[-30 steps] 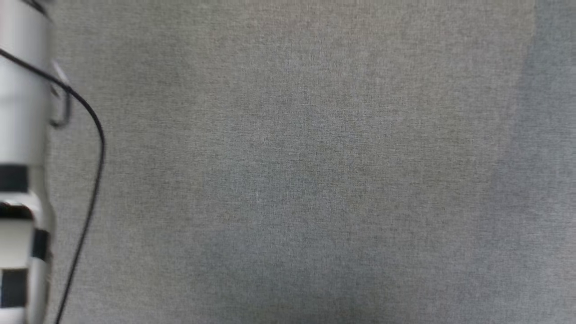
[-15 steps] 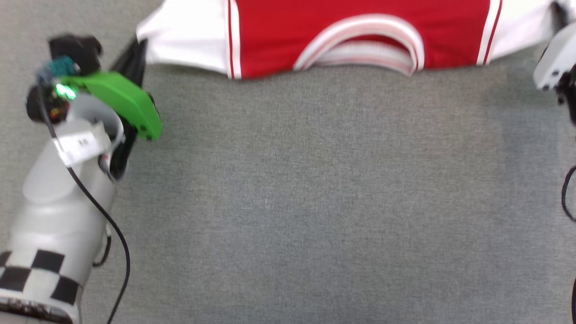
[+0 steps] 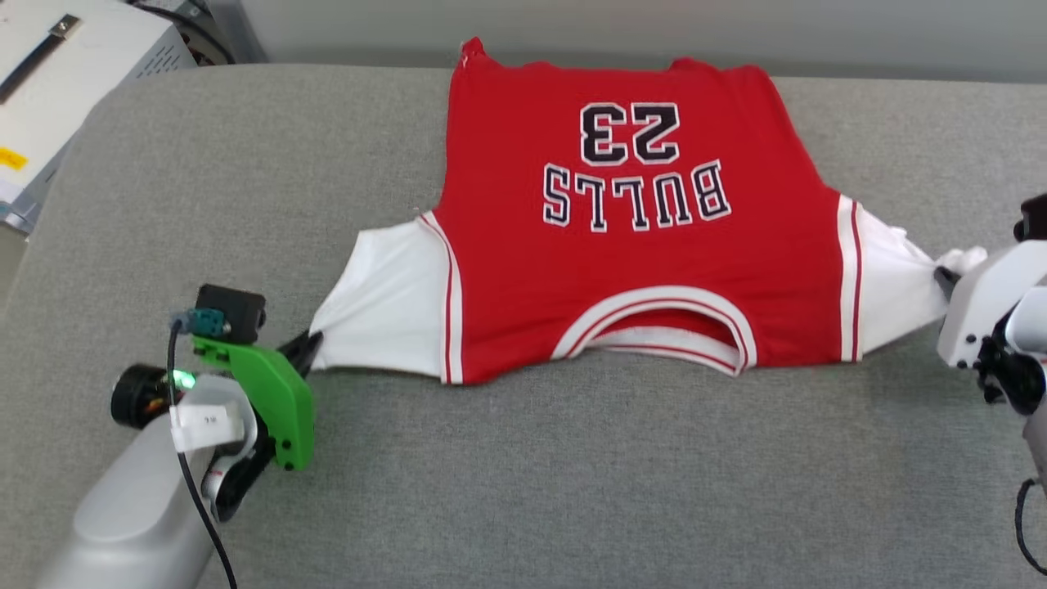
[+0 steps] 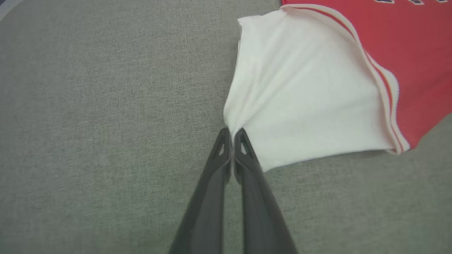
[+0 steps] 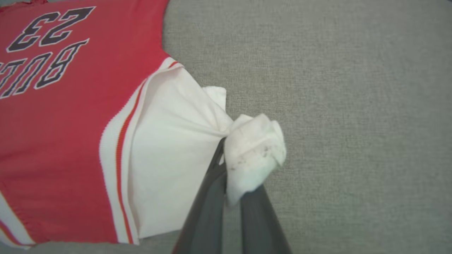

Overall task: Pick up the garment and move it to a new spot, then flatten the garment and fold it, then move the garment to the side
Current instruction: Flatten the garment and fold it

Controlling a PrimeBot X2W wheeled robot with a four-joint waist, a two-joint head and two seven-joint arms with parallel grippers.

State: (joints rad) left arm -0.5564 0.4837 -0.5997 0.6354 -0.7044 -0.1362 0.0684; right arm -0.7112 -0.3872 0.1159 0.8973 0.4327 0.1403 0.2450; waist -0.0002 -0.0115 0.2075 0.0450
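Note:
The garment (image 3: 630, 270), a red jersey with white sleeves and dark "BULLS 23" lettering, lies spread on the grey cushion (image 3: 532, 491), collar toward me. My left gripper (image 3: 309, 343) is shut on the tip of its left white sleeve (image 4: 300, 95), which is pulled taut; in the left wrist view the left gripper (image 4: 232, 132) pinches that sleeve's corner. My right gripper (image 3: 942, 280) is shut on the right white sleeve (image 5: 169, 141). In the right wrist view a bunched wad of sleeve cloth (image 5: 254, 151) covers the right gripper (image 5: 226, 148).
A pale box (image 3: 65, 74) stands beyond the cushion's back left corner. The cushion's far edge (image 3: 245, 69) runs just behind the jersey's hem. Bare grey cushion lies in front of the collar and on both sides.
The head camera has tilted up: from bare cushion, to the collar edge, to the whole jersey now. Both grippers stay shut on the sleeves.

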